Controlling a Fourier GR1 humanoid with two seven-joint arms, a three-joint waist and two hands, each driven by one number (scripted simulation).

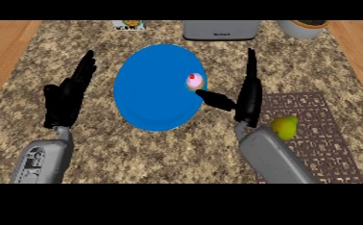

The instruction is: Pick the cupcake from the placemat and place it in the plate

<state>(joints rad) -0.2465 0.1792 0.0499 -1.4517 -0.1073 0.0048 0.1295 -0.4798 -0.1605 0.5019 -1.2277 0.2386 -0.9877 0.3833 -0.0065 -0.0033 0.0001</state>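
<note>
Speckled brown stone makes up the worktop (177, 156), edged by pale wood on both sides, with a grey boxy appliance (221, 30) and a pot (303, 28) along the far edge. At its middle lies the plate (145, 94), a flat, smooth disc of bright blue. The cupcake (194, 81), small and round with pink icing and a red dot on top, sits on the plate near its right rim, so the carrying part looks done and the step in hand is the release. The right hand (245, 99) stands just beside the cupcake with its fingers (251, 68) straight and pointing away, the thumb (215, 100) stretched out towards the cake; it appears to hold nothing, though whether the thumb tip touches the cake cannot be told. The next move likely calls for drawing this hand back without nudging the cake. To the right lies the placemat (319, 123), a dark woven rectangle with an open lattice texture, carrying a yellow-green pear (285, 127). The left hand (67, 96) rests open at the left, fingers up, holding nothing.
</note>
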